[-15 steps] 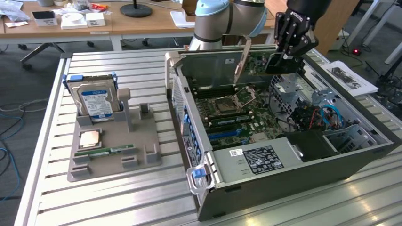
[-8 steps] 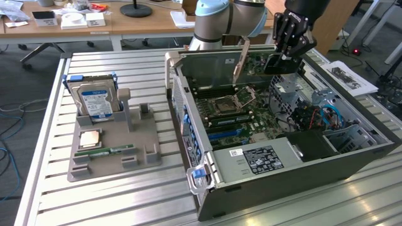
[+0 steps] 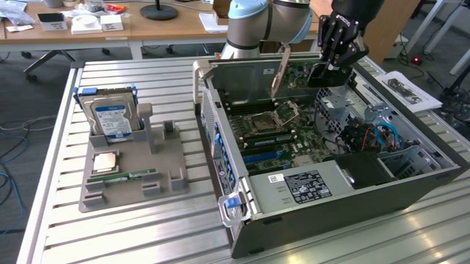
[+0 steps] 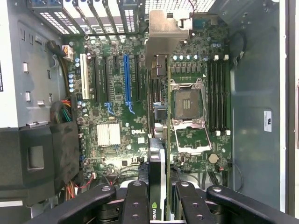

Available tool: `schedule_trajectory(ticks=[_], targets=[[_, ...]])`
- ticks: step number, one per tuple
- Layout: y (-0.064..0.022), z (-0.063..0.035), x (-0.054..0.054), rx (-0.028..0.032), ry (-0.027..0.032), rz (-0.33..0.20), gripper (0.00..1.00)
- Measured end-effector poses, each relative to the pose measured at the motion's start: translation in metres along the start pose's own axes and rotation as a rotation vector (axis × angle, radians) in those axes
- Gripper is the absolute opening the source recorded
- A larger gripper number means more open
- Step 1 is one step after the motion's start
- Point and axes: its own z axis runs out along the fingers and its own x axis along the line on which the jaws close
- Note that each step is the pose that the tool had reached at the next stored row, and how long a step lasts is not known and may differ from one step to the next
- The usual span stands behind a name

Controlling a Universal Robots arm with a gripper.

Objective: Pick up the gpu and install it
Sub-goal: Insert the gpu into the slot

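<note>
While clamped on the gpu [image 4: 157,158], the gripper [image 4: 159,200] holds it on edge above the motherboard [image 4: 117,93] inside the open computer case [image 3: 331,192]. Hard drive [image 3: 111,118] stands in grey holder [image 3: 132,181], well apart toward the exterior view's left.

Open case [image 3: 331,203]; free air between gpu [image 3: 280,71] and motherboard [image 4: 140,135]; cables [image 3: 378,135] aside.

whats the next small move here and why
Probably a small sideways shift before lowering: the gripper holds the gpu edge-down above the motherboard, and in the wrist view its edge seems to run beside the long blue slot, not over it.
</note>
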Motion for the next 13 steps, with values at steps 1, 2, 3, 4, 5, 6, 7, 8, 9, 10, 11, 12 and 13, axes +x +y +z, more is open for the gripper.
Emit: schedule_trajectory(ticks=[1, 2, 3, 4, 5, 6, 7, 8, 9, 10, 11, 12, 13], targets=[[0.0, 0.0003, 0.0, 0.0, -0.0001, 0.0, 0.27], [0.0, 0.0007, 0.0, -0.0001, 0.0, 0.0, 0.27], [0.0, 0.0011, 0.0001, 0.0, 0.0001, 0.0, 0.27], [0.0, 0.0016, 0.0001, -0.0001, 0.0, 0.0, 0.27], [0.0, 0.0021, 0.0001, -0.0001, 0.0001, 0.0, 0.27], [0.0, 0.0027, 0.0001, -0.0001, 0.0, 0.0, 0.27], [0.0, 0.003, 0.0001, -0.0001, 0.0001, 0.0, 0.27], [0.0, 0.0031, 0.0001, -0.0001, 0.0002, 0.0, 0.27], [0.0, 0.0031, 0.0001, -0.0001, 0.0003, 0.0, 0.27], [-0.0001, 0.0032, 0.0001, -0.0001, 0.0001, 0.0, 0.27], [0.0, 0.0032, 0.0001, 0.0, 0.0001, 0.0, 0.27], [-0.0001, 0.0032, 0.0001, 0.0, 0.0001, 0.0, 0.27], [0.0, 0.0032, 0.0001, 0.0, 0.0001, 0.0, 0.27]])
